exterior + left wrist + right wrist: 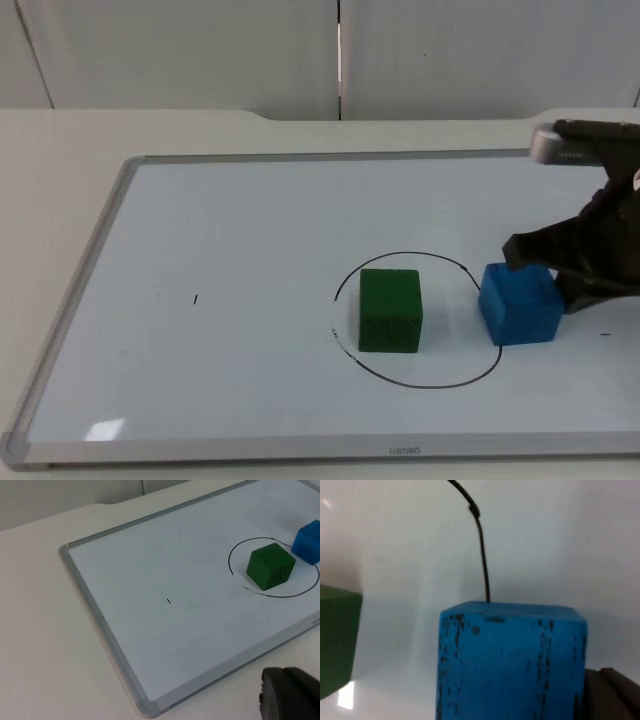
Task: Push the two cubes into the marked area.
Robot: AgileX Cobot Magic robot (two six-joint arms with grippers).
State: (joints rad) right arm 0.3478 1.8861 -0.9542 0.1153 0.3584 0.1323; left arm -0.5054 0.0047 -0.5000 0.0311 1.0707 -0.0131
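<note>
We count two cubes on the whiteboard (230, 230), one green and one blue. The green cube (390, 310) stands inside the drawn black circle (400, 381), a little toward its left side, fully within the line. The blue cube (520, 303) sits on the circle's right edge, partly across the line, near the green one but apart from it. We see one marked circle and one small black tick (196, 299) far to the left on the board. The right gripper (560, 268) is low at the blue cube's right side, touching it; its jaws are clenched. The left gripper (290, 695) waits off the board near its front edge; its jaws are shut.
</note>
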